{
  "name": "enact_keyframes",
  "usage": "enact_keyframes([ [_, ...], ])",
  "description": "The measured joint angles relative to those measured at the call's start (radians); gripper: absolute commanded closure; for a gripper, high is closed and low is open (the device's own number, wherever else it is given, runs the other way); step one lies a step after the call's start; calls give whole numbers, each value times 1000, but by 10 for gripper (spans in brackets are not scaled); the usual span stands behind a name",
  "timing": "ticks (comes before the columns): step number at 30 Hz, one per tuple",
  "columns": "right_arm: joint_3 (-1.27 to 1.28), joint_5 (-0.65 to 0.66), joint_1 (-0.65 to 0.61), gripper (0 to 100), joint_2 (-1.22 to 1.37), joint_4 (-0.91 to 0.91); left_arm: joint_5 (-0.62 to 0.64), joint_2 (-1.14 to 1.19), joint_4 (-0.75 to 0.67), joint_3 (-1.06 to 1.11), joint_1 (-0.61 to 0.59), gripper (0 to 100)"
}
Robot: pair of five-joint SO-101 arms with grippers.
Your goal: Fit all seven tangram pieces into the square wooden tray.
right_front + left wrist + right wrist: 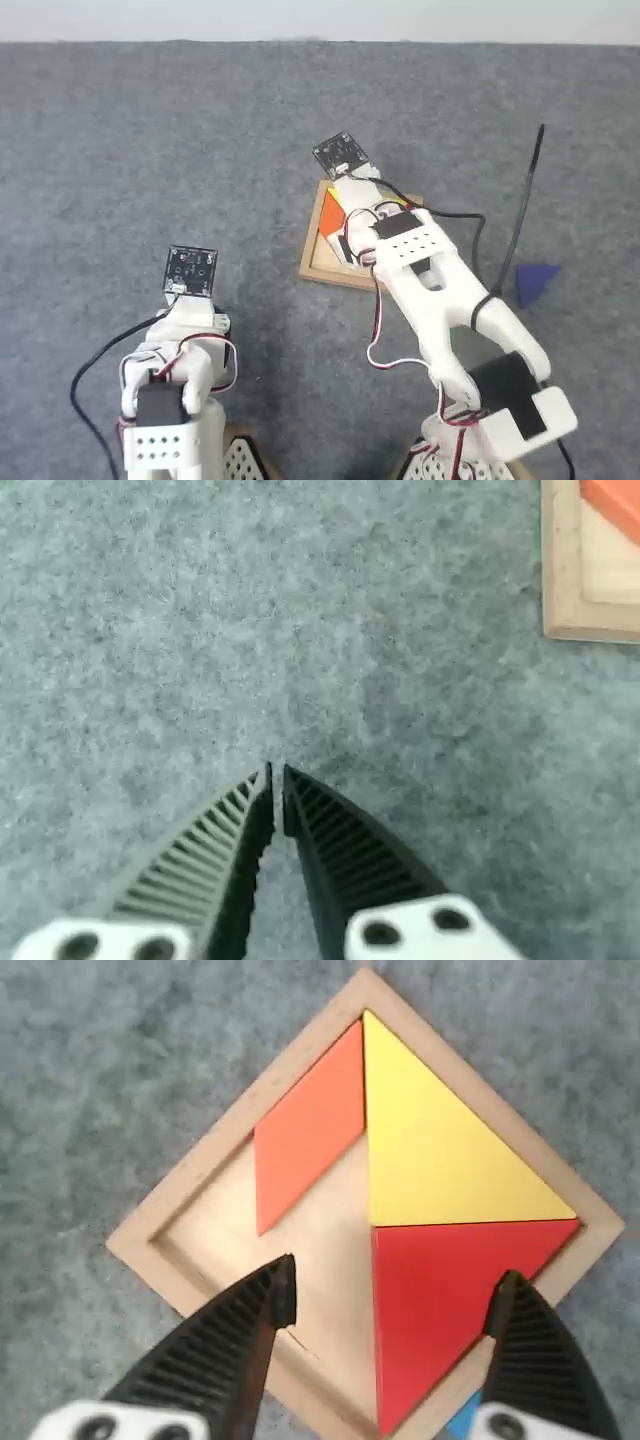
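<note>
Lower left in the high view, the left gripper (277,780) hangs pressed together over grey carpet (150,150). At centre, the square wooden tray (316,258) holds an orange parallelogram (305,1130), a yellow triangle (440,1150) and a red triangle (440,1280), with the right gripper (397,1278) spread above it. Further right, a dark-blue triangle (535,282) lies on the carpet.

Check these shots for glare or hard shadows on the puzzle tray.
Right wrist view: the tray, yellow triangle and red triangle are evenly lit, with no glare. Left wrist view: the carpet under the left claw shows no hard shadow. High view: soft, even light across the carpet.
</note>
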Motion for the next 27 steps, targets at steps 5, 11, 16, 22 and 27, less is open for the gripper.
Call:
enact_keyframes([
  [5,0,3,81,696,-52,26,0,0,0,0,0,979],
  [11,0,41,204,696,-164,213,0,0,0,0,0,979],
  [16,23,66,305,696,-175,279,0,0,0,0,0,979],
  [22,69,126,333,696,-155,305,0,0,0,0,0,979],
  [27,87,293,351,696,-140,305,0,0,0,0,0,979],
])
